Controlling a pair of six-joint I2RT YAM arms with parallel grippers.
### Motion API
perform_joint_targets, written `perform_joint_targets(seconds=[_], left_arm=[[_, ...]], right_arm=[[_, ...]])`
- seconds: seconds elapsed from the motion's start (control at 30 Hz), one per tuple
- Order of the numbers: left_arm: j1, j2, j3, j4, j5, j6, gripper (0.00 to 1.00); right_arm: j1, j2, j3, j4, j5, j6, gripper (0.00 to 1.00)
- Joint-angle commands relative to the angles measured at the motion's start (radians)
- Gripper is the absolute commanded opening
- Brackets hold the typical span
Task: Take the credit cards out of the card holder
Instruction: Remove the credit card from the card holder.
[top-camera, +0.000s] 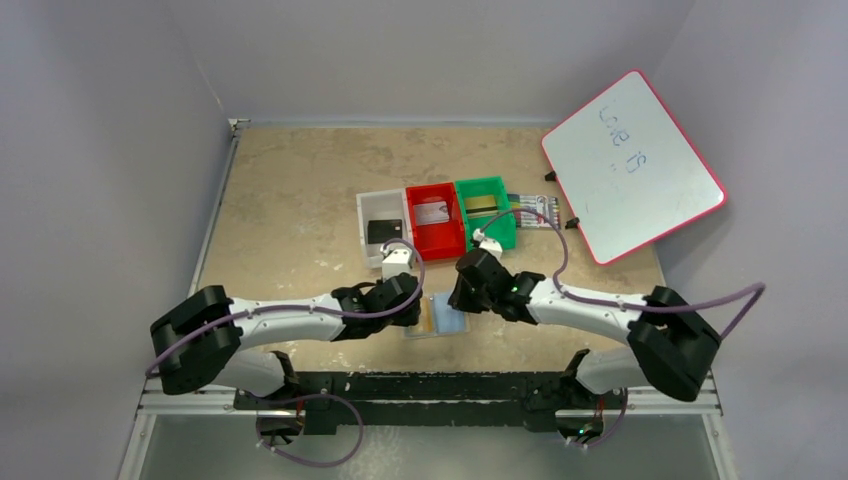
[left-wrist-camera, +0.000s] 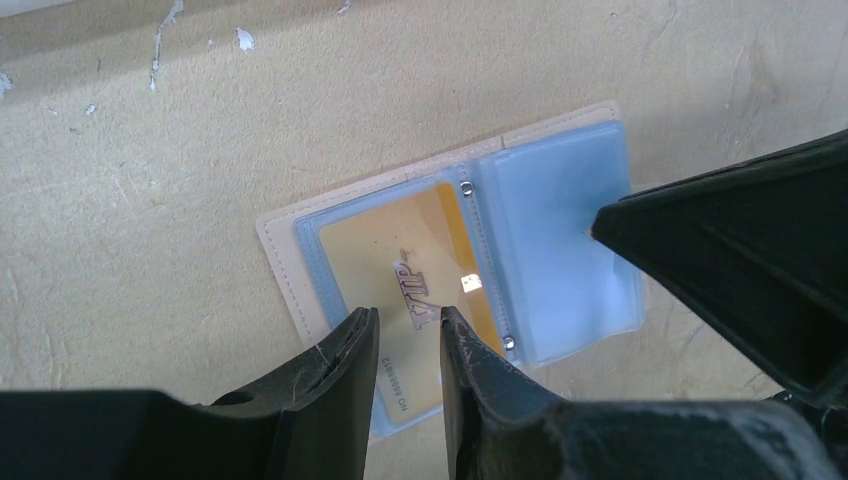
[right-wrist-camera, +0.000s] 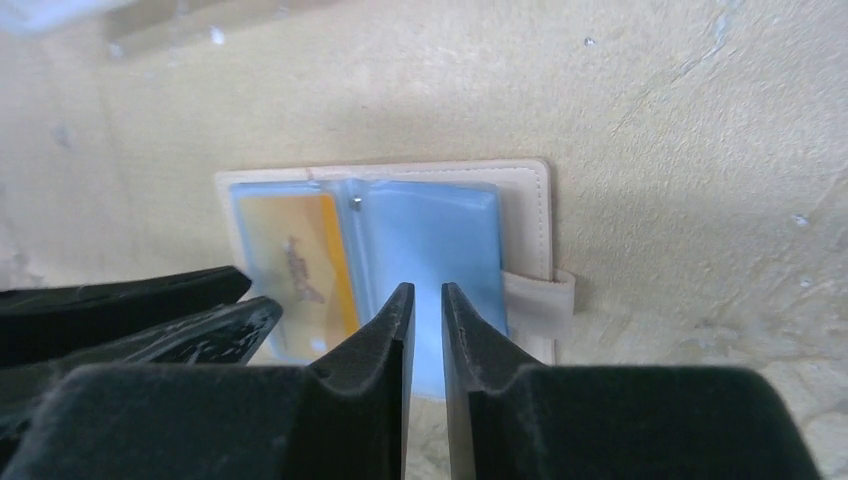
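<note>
Tan card holder (top-camera: 445, 322) lies open on the table (top-camera: 300, 200), lower centre of the overhead frame, with a gold card (left-wrist-camera: 400, 250) in one blue pocket. My left pincer (left-wrist-camera: 408, 315) and right pincer (right-wrist-camera: 427, 290) hang just above it, each narrowly parted, pinching nothing.

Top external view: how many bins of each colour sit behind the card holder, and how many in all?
White bin: 1
Red bin: 1
Green bin: 1
Total: 3
</note>
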Motion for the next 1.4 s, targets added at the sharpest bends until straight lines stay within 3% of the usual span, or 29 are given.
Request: perform_joint_targets(seconds=[0.0,0.13,0.27,0.63,0.9,1.03,1.2,1.37], left_arm=[[-0.004,-0.055,0.021,0.001,-0.022,-0.002,0.29],[-0.005,-0.067,0.024,0.007,-0.014,0.002,0.31],[-0.005,-0.069,0.032,0.001,-0.011,0.005,0.32],[-0.005,-0.085,0.013,-0.028,-0.024,-0.008,0.33],[-0.005,-0.128,0.008,-0.042,-0.057,-0.029,0.37],[-0.006,-0.191,-0.009,-0.069,-0.132,-0.058,0.39],[-0.005,-0.311,-0.064,-0.080,-0.225,-0.121,0.40],[-0.004,-0.438,-0.105,-0.133,-0.322,-0.155,0.49]], right_arm=[[0.001,-0.140,0.018,-0.006,0.021,-0.062,0.20],[0.000,-0.175,0.005,0.095,-0.077,-0.097,0.22],[0.000,-0.073,0.047,0.121,-0.099,-0.080,0.23],[0.000,0.185,0.119,-0.099,0.111,-0.041,0.22],[0.014,0.103,0.193,-0.038,0.105,-0.124,0.27],[0.015,-0.003,0.163,0.041,0.068,-0.134,0.39],[0.014,-0.136,0.065,0.175,-0.004,-0.106,0.71],[0.015,-0.193,-0.014,0.283,0.074,-0.082,0.78]])
